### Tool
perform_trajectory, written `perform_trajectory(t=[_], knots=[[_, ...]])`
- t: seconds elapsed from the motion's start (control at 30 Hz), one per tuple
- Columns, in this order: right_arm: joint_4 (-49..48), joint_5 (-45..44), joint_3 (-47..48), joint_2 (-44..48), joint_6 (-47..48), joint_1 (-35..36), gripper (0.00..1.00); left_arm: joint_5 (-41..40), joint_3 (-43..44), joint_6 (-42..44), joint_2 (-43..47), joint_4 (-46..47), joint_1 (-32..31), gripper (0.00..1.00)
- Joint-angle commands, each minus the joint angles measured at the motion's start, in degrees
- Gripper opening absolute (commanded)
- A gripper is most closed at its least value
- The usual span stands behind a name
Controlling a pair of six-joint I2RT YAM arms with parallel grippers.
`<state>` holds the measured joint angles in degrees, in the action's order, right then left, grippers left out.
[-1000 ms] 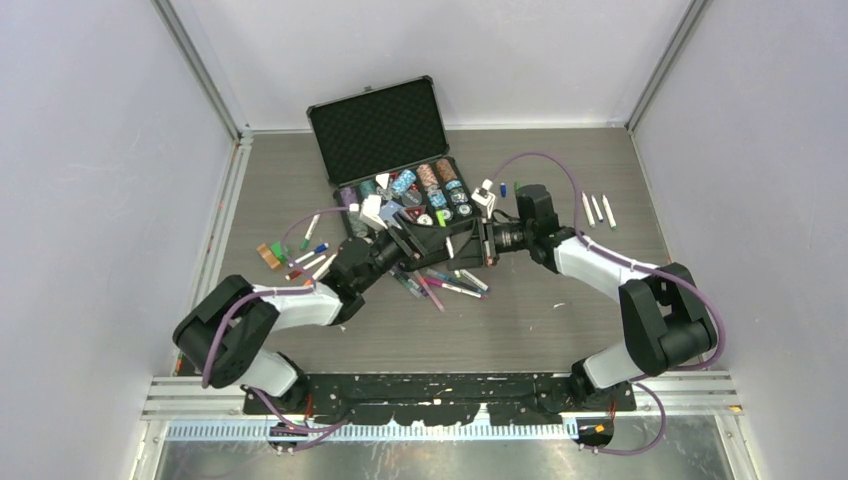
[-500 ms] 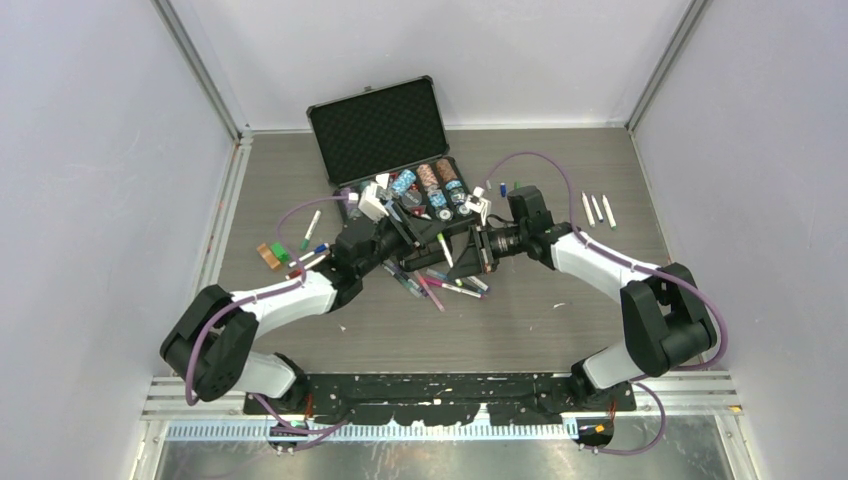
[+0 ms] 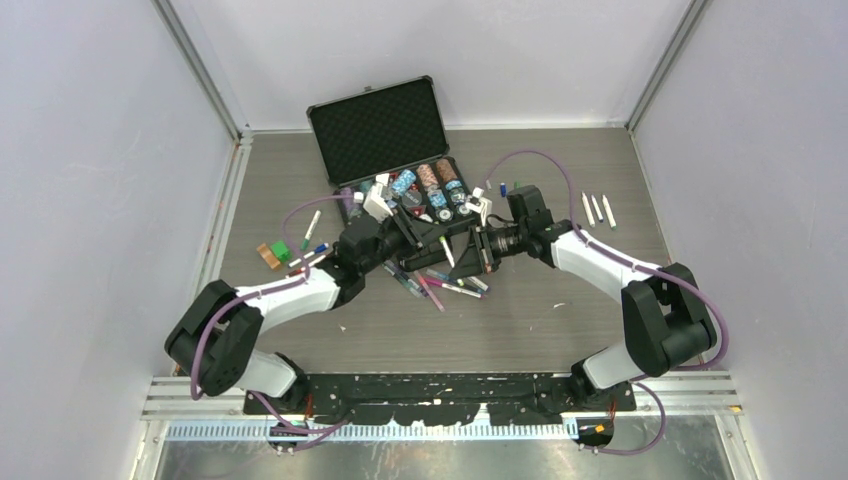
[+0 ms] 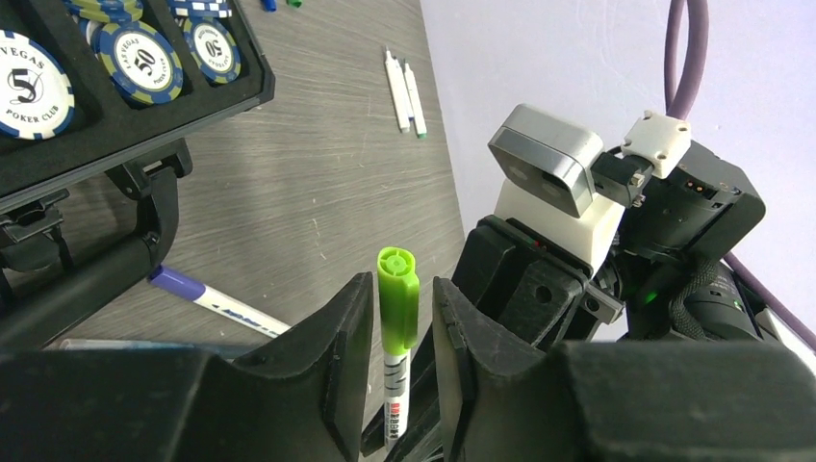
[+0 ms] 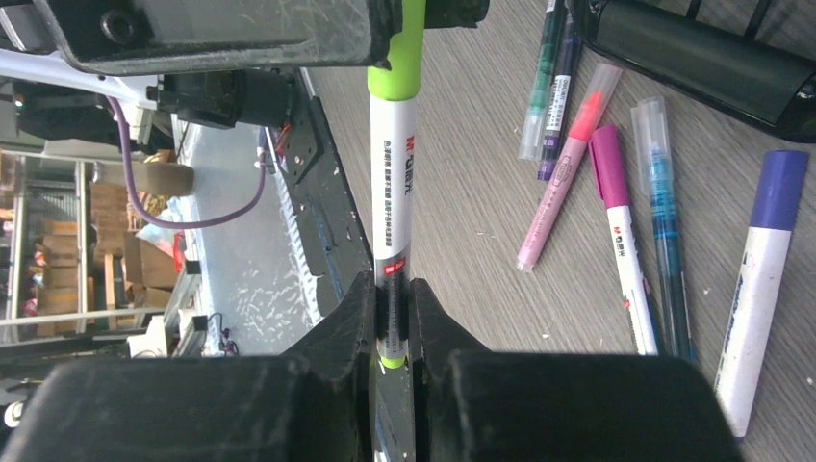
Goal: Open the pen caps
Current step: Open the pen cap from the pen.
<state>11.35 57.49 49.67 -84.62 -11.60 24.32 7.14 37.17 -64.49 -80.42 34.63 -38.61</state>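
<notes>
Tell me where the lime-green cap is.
Left wrist view, centre: the lime-green cap stands inside the open left gripper, on the pen the right gripper holds.

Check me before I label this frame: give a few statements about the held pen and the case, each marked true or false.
1. The right gripper is shut on the barrel of a white pen. True.
2. That pen's cap is purple. False: it is lime green.
3. The cap sits between the fingers of the left gripper. True.
4. The cap is already off the pen. False: it is on the barrel.
5. The black case is closed. False: its lid stands open, with poker chips inside.
</notes>
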Motion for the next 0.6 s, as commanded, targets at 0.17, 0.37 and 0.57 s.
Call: perform_trajectory(t=[0.17,0.37,0.57], knots=[[2.33,-2.76,2.78,1.2,3.81,0.99,0.0,0.65,4.31,0.84,-0.51,-4.64,0.03,0.28],[3.82,-3.65,3.41,0.91,5.16,1.43,0.0,0.4,5.63,2.12,-0.14,-7.38,0.0,0.21],[5.45,-4.14,3.96,0.86,6.42,1.8,0.0,-0.74,6.02,2.75,-0.07,-6.85,0.34,0.0]])
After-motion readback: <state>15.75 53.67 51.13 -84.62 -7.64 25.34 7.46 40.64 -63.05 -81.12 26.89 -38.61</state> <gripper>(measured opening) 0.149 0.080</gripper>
